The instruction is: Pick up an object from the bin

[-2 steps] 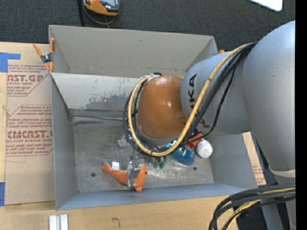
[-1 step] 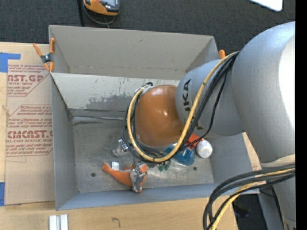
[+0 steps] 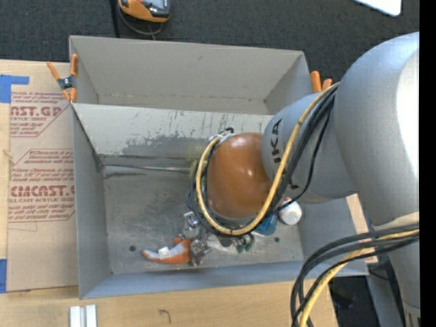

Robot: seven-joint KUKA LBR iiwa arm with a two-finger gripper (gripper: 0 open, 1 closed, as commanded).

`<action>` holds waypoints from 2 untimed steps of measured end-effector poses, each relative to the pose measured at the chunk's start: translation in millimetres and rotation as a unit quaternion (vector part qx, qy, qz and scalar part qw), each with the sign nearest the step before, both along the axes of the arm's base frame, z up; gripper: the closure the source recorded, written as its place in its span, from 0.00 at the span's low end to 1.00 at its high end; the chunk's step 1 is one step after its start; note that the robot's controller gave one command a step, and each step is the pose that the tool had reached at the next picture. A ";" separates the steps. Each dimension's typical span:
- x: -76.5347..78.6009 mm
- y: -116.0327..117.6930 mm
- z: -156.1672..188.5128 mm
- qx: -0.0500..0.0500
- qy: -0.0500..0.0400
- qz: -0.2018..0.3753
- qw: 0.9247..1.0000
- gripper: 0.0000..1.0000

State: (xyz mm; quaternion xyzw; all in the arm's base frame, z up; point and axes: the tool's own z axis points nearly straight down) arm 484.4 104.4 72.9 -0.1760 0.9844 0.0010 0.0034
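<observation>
The gripper is low in the grey metal bin, close to the front wall, under the orange-brown cover on the wrist. An orange and white thing, long and a little curved, lies flat on the bin floor just left of the gripper. Its right end seems to touch the gripper's tip, but this spot is crowded and I cannot tell if it is gripped. Whether the gripper is spread or closed, I cannot tell either. Farther right in the view, a white round thing and a small blue thing lie beside the wrist.
</observation>
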 end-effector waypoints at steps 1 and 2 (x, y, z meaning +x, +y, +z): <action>0.0 0.0 0.0 0.000 0.000 0.000 1.000 1.00; 2.9 -128.2 136.7 -0.003 0.000 0.135 0.991 1.00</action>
